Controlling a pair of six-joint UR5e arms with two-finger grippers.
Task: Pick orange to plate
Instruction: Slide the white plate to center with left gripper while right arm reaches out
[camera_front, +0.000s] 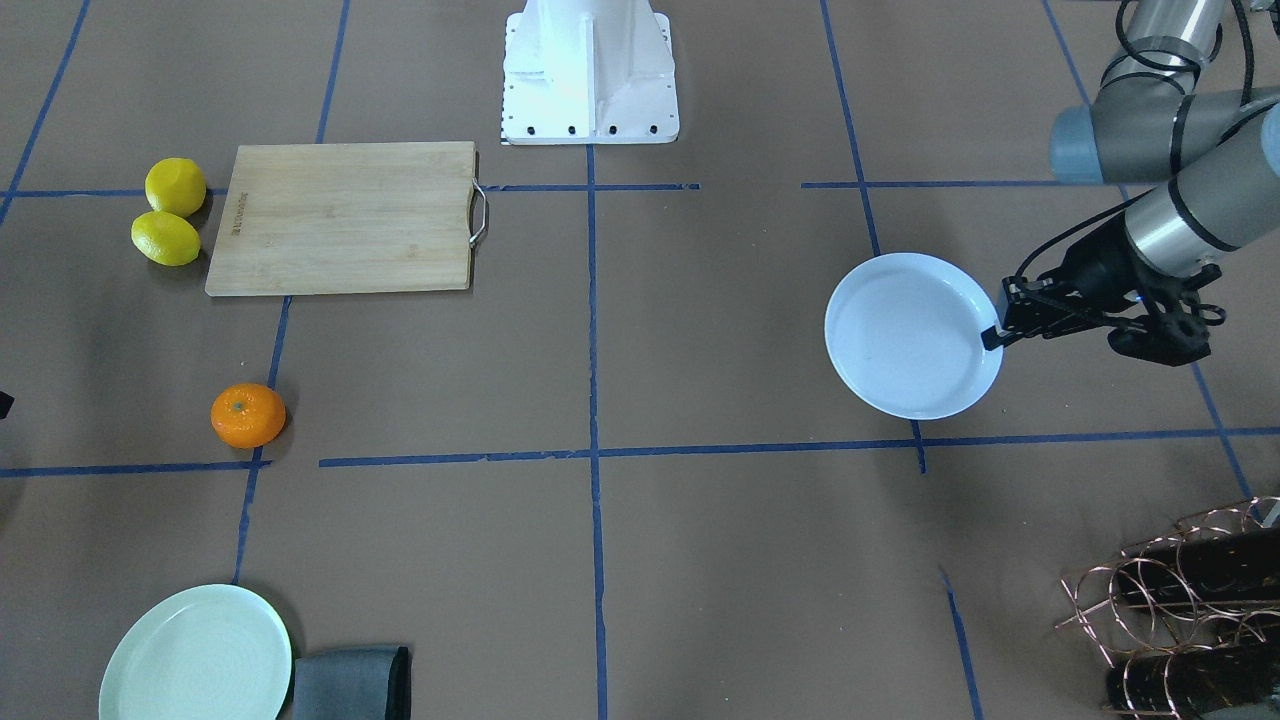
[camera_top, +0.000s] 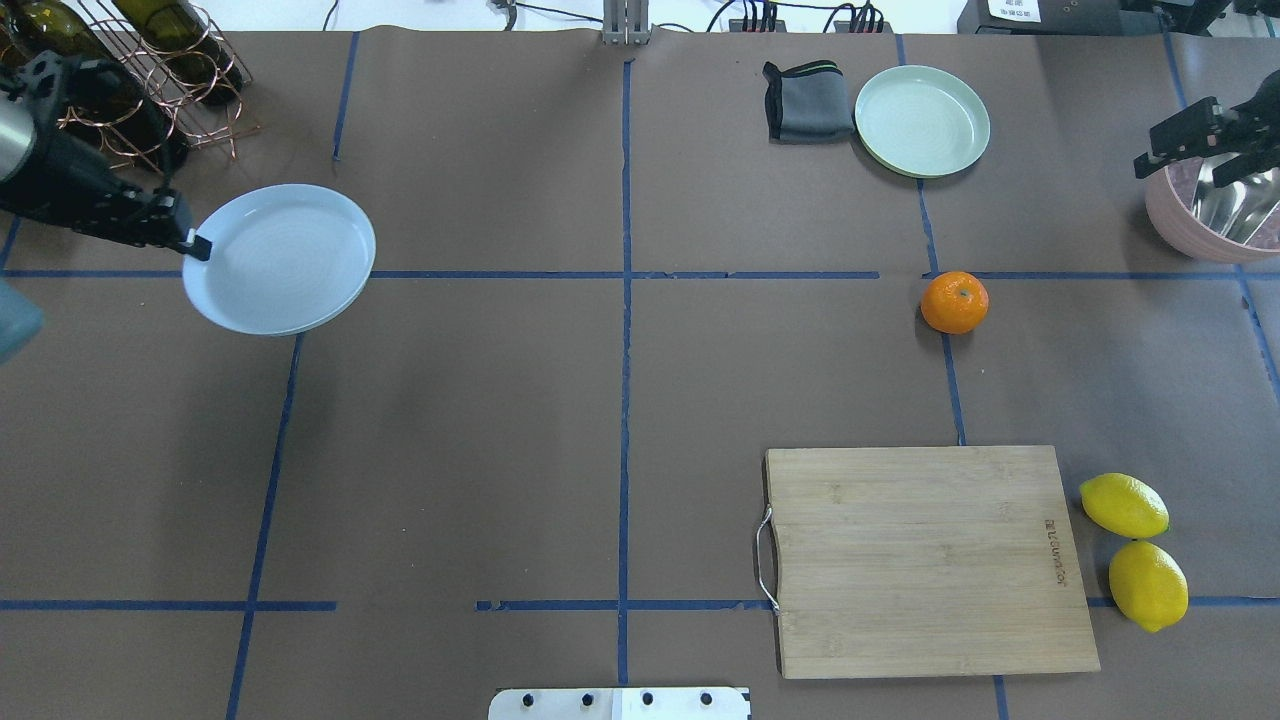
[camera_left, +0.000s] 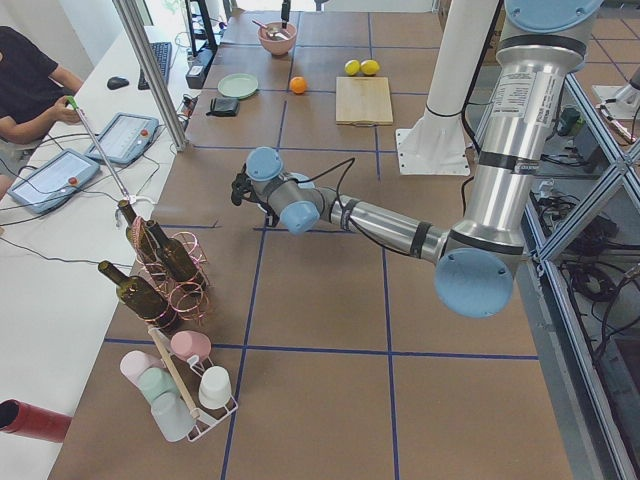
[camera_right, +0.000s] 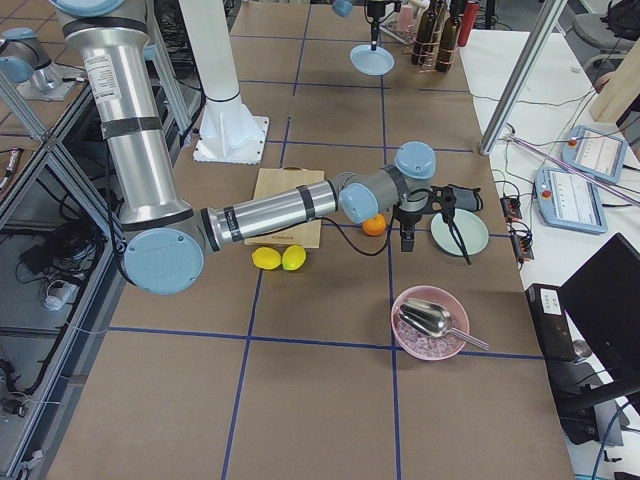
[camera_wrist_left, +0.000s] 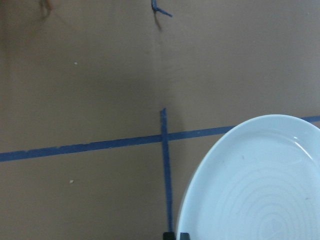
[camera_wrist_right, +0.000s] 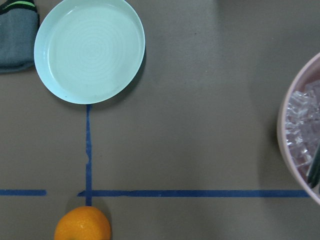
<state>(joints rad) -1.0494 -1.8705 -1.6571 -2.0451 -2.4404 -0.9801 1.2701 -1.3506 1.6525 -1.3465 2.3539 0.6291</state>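
- The orange sits on the brown table in the right half of the overhead view, on a crossing of blue tape lines. Nothing touches it.
- The plate, pale bluish-white, is in the upper left of the overhead view, far across the table from the orange.
- The left gripper has its fingers closed on the plate's left rim. In the left wrist view only two small dark fingertips show at the bottom edge, right at the rim.
- In the view from the robot's right end, the plate appears to hang clear of the table under that gripper.
- The right gripper is at the upper right edge of the overhead view, above a pink bowl, up and to the right of the orange and well apart from it. Its fingers are wide open; it holds nothing.
- In the right wrist view the orange lies at the bottom left edge, with no fingers in sight.
- A mint-green plate and a grey cloth lie above the orange in the overhead view.
- A wooden cutting board and two lemons lie below it.
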